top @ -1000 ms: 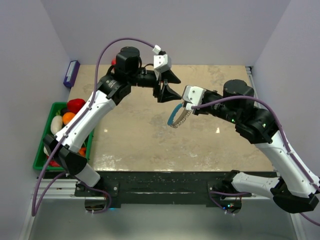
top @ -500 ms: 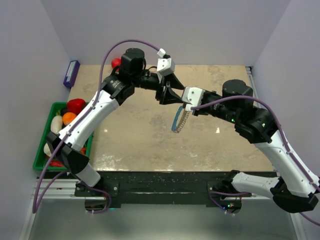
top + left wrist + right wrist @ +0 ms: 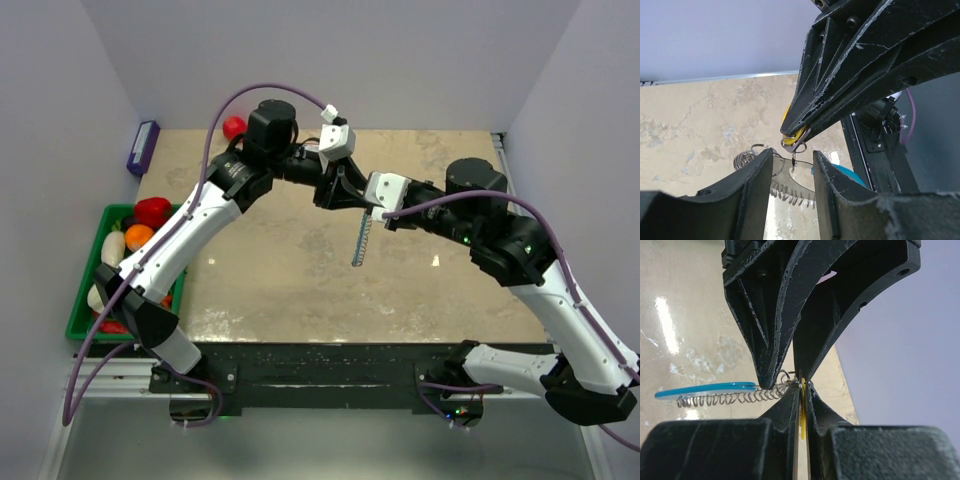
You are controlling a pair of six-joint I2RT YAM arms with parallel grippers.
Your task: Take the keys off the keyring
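Observation:
My right gripper [image 3: 801, 385] is shut on the yellow keys [image 3: 802, 415], held in the air over the middle of the table. The keyring [image 3: 361, 240] hangs below it, a silvery coil [image 3: 725, 399] with a light-blue segment [image 3: 705, 389]. My left gripper [image 3: 792, 155] meets the right gripper [image 3: 372, 207] tip to tip. Its fingers [image 3: 755, 190] stand apart on either side of a small steel ring and a flat metal plate. In the left wrist view the keys [image 3: 790, 133] show as a sliver at the right gripper's [image 3: 795, 140] tips, above more rings [image 3: 747, 160].
A green bin [image 3: 85, 300] with toy fruit and vegetables stands at the table's left edge. A red ball [image 3: 233, 127] lies at the back, behind the left arm. A dark blue box [image 3: 143, 147] leans at the back left wall. Walls close in on three sides.
My left gripper has moved right, up to the right gripper's tips, and its jaws have narrowed. The hanging keyring has turned edge-on. The right arm has held still.

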